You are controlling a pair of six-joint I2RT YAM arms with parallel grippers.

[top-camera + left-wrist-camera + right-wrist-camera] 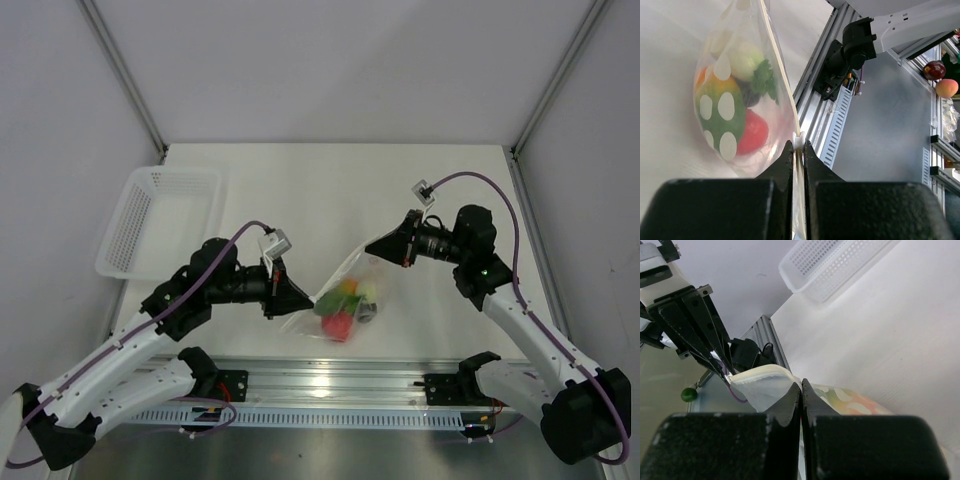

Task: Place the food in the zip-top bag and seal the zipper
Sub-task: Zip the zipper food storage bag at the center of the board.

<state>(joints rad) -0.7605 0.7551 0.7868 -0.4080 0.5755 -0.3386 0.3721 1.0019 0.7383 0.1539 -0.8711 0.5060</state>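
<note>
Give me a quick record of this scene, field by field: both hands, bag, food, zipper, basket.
left hand: shut on the zip-top bag edge
right hand: shut on the bag's other end
bag: clear, spanning between both hands
food: inside the bag; red ball, white piece, orange-and-green piece, green leafy piece
zipper: seal state cannot be told
basket: white, at the table left

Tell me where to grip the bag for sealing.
Pinch the bag by its zipper edge, one end each, coming in from opposite ends, as the left gripper and right gripper do. That strip is flat and thin; the food bulges the rest.
</note>
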